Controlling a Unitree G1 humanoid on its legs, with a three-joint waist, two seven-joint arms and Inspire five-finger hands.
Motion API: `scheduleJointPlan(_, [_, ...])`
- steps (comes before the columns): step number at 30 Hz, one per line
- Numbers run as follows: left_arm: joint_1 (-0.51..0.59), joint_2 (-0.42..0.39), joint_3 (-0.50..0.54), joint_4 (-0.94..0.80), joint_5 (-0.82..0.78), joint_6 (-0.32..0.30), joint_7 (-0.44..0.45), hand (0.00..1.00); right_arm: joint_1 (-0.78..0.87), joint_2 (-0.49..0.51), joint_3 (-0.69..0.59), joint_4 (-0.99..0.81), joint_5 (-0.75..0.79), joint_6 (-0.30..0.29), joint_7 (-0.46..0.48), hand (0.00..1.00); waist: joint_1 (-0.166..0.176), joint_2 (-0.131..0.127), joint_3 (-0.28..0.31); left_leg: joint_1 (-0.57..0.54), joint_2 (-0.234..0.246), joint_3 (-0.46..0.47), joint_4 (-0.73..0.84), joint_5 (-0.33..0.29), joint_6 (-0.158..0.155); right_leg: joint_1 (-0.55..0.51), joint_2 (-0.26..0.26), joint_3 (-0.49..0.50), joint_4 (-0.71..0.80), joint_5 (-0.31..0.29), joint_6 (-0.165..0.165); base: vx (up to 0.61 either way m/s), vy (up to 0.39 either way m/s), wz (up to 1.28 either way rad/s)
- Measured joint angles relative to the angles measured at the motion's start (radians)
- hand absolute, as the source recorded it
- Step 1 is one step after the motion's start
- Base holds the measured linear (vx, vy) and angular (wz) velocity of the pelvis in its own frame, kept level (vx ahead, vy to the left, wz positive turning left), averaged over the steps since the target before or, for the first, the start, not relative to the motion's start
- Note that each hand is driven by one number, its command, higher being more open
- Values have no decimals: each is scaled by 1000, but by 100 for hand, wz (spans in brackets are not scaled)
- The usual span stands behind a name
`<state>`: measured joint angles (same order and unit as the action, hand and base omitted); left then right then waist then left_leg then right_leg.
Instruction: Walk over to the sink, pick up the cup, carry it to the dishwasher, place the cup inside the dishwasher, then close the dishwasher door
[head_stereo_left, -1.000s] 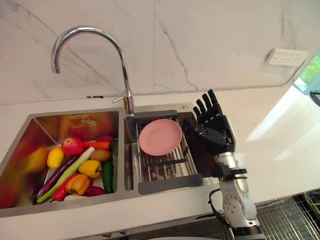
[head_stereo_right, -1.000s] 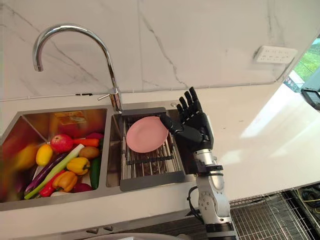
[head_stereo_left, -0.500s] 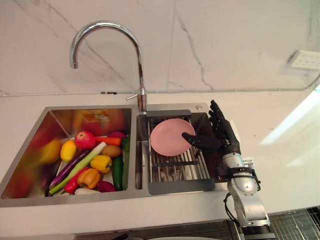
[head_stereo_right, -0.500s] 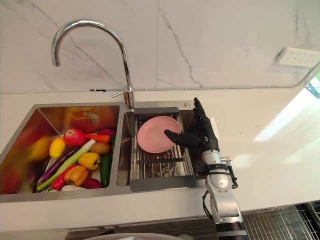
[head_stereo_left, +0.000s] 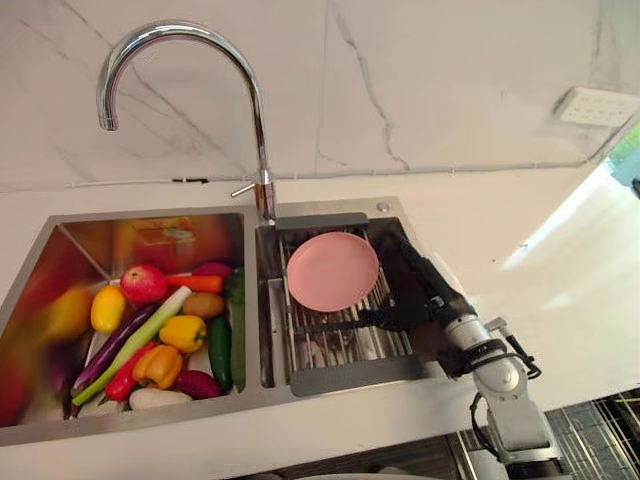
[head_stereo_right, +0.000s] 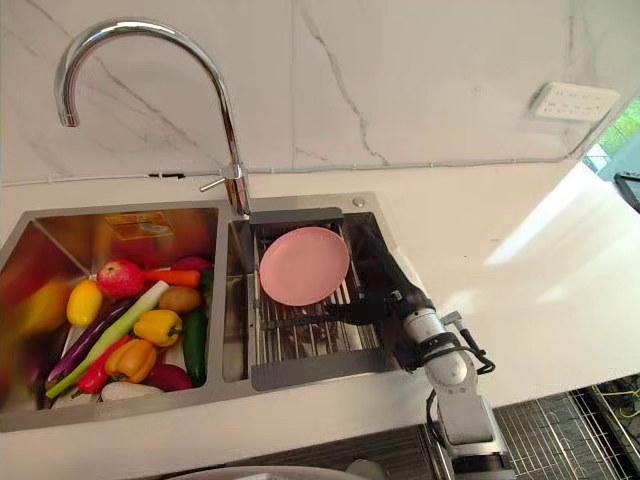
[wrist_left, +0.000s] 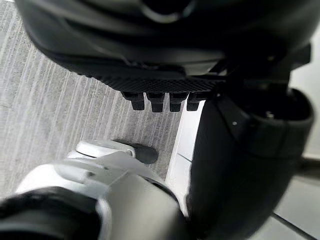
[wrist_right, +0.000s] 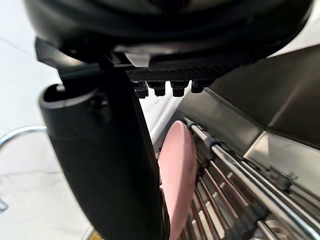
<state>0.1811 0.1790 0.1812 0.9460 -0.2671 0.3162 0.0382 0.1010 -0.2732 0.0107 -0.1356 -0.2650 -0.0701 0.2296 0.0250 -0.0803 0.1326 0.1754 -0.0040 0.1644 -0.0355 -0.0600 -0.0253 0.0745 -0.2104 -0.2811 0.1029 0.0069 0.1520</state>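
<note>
The robot's right hand (head_stereo_left: 432, 292) has dropped from its raised position over the counter a second ago into the right basin of the steel sink (head_stereo_left: 150, 214). It now lies alongside the pink plate (head_stereo_left: 331, 271) that rests on the wire drying rack (head_stereo_left: 345, 340). The hand is spread, with straight fingers (wrist_right: 170, 89) running along the plate's right side and the thumb (wrist_right: 100, 165) reaching out below the lower rim. The rim sits in the fork between them, not yet pinched. The move suggests a grasp is close, though the dish within reach is a plate rather than the cup the task names. The plate is round, shallow, matte and plain (the wrist view shows it edge-on and thin). The left hand (wrist_left: 160, 75) hangs idle with relaxed fingers. Toy vegetables (head_stereo_left: 160, 330) fill the left basin under the curved faucet (head_stereo_left: 258, 120).
</note>
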Motion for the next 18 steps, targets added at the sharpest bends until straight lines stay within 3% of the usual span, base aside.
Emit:
scheduleJointPlan(6, [0, -1, 7, 4, -7, 7, 1, 100, -5, 0, 0, 13, -132, -40, -71, 100, 5, 0, 0, 8, 7, 12, 5, -1, -2, -1, 3, -13, 19, 9, -3, -23, 0, 0])
scheduleJointPlan(18, [1, -3, 9, 2, 13, 6, -2, 100, -33, -34, 43, 91, -286, -43, -153, 100, 8, -1, 0, 9, -4, -20, -55, 54, 28, 2, -2, -65, 6, 20, -10, -61, -13, 8])
